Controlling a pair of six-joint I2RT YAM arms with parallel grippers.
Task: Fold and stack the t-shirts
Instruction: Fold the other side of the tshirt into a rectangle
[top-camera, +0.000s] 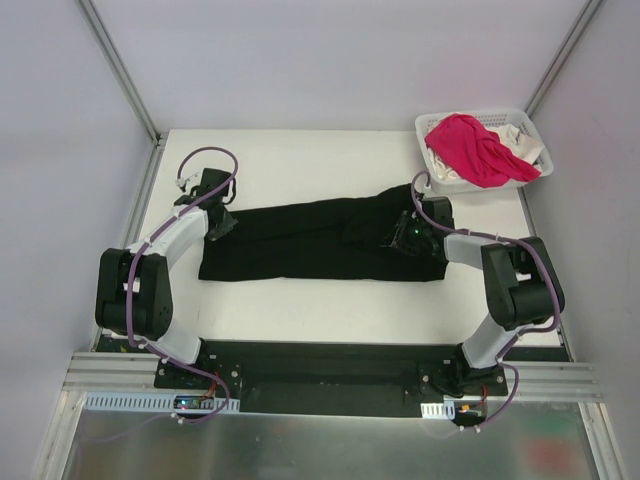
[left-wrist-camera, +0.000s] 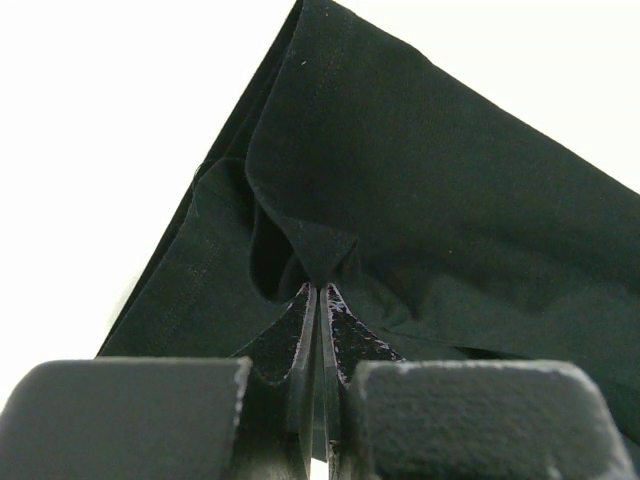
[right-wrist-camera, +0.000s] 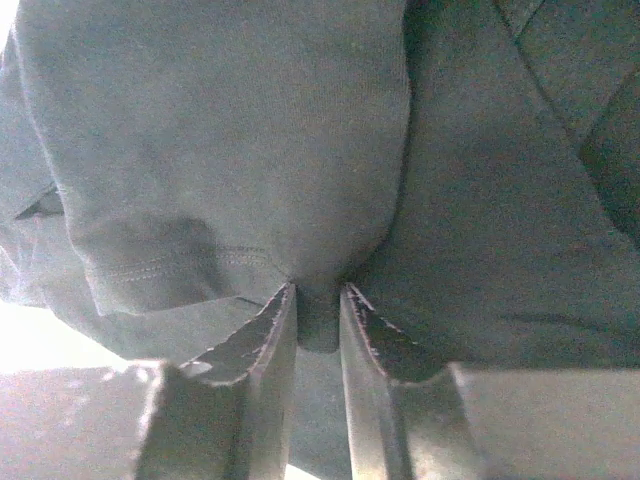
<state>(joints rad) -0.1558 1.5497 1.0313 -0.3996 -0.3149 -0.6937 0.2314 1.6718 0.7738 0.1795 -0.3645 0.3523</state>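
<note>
Okay, black t-shirt (top-camera: 310, 240) lies as a long band across the middle of the table (top-camera: 300, 165). I hold the left end with my left arm and am closing my right gripper on a fold a little in from the right end, probably to keep it taut for the next fold. Left gripper (left-wrist-camera: 320, 300) is clamped tight on a pinch of cloth near the left edge. Right gripper (right-wrist-camera: 318, 300) has narrow jaws with a fold filling the gap, near the right edge. Only the wrist views show those pinches. Only the top view shows the pink t-shirt (top-camera: 475, 148) and white t-shirt (top-camera: 525, 145) in the basket (top-camera: 480, 113) at the far right corner.
</note>
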